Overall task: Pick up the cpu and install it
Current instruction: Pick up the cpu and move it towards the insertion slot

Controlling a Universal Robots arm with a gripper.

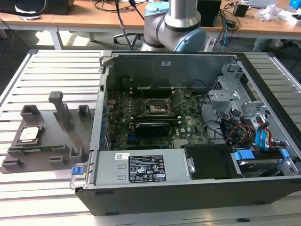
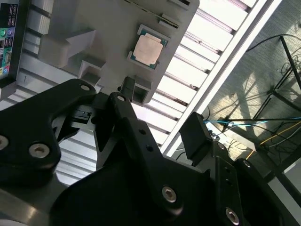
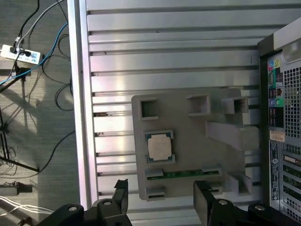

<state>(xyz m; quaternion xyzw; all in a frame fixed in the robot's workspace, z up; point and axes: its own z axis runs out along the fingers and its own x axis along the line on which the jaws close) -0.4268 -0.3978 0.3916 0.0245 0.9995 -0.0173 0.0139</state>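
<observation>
**Counter (image 1: 47,70).** Slatted metal surface. It spans the exterior view and carries everything below.

**Computer case (image 1: 188,200).** It lies open on the counter and takes up the centre and right of the exterior frame. The motherboard (image 1: 188,127) faces up inside it. A grey power supply (image 1: 141,167) sits along the lower centre of the frame.

**Robot arm (image 1: 181,23).** The base joint stands at the upper centre of the exterior frame, behind the case.

**Grey fixture plate (image 1: 51,136).** It lies flat on the counter at the exterior view's left, in the lower left of the frame, just beside the case wall. It carries several raised blocks and pockets. The first wrist view shows a narrow green board (image 3: 183,174) seated in one slot of the plate (image 3: 197,146).

**Expansion card (image 1: 150,126).** Long and black, it lies across the motherboard at the frame's centre.

**Socket (image 1: 155,107).** Square and black-framed, it sits on the motherboard immediately above the card in the exterior frame.

**Cpu (image 1: 29,134).** It rests in a square seat on the fixture plate with the silvery top upward, well apart from the socket. Both wrist views confirm this position (image 2: 148,48) (image 3: 160,146).

**Pincer (image 3: 161,188).** It is released, with the two black fingers (image 3: 120,188) spread wide and gripping nothing. It hangs over the fixture plate, and the cpu is in line with the gap between the fingers but clear of both. The second wrist view shows the same released state (image 2: 161,110).
</observation>
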